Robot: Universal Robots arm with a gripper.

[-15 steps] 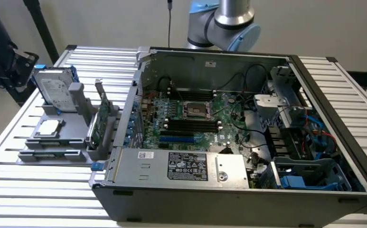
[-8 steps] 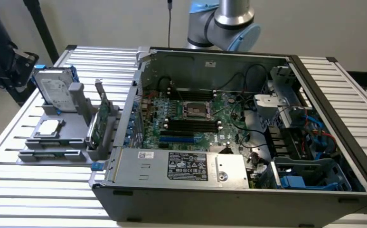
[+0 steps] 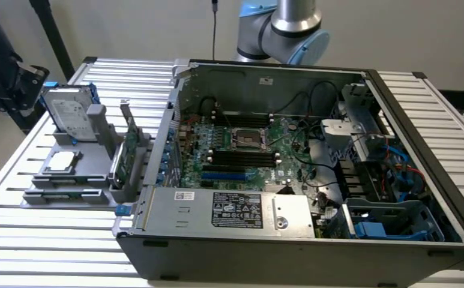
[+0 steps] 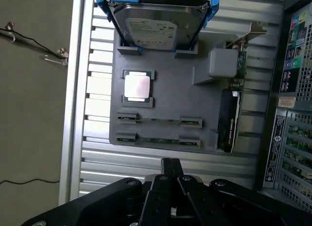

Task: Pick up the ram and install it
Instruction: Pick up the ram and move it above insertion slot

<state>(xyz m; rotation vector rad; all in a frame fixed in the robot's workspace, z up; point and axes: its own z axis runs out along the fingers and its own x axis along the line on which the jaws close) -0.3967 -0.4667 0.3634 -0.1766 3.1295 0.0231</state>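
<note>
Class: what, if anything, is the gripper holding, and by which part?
Nothing. The gripper is shut and empty, hovering near the grey tray, where the ram sticks sit in their slots.

arm (image 3: 296, 17): silver tube, light-blue caps | pincer (image 4: 170, 162): matte black, screws

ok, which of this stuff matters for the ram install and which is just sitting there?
Job: ram stick and second ram stick, both in the grey holder; memory slots on the motherboard; gripper, shut and empty.
Lying about: hard drive; processor; expansion card.
</note>
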